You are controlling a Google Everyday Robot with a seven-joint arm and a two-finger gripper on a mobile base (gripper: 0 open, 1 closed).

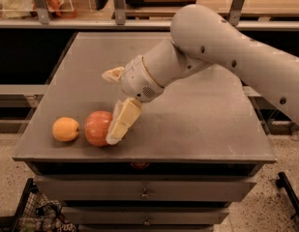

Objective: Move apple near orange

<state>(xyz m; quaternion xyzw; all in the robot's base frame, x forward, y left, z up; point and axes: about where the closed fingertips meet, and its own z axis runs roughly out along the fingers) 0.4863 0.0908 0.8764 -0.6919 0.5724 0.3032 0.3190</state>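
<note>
The apple [97, 127], red-orange and shiny, lies near the front left edge of the grey table [197, 124]. The orange [66, 129], smaller and matte yellow-orange, lies just left of it, with a small gap between them. My gripper [110, 108] reaches in from the right on the white arm [226, 52] and is open. Its near cream finger [123, 122] points down and is moving away in front of the apple's right side. The far finger [112, 75] stands apart behind it, over bare table. Nothing is held.
The table has drawers [144, 192] below its front edge. A shelf rail with metal posts [119, 4] runs behind the table. A wire basket [37, 211] sits on the floor at the front left.
</note>
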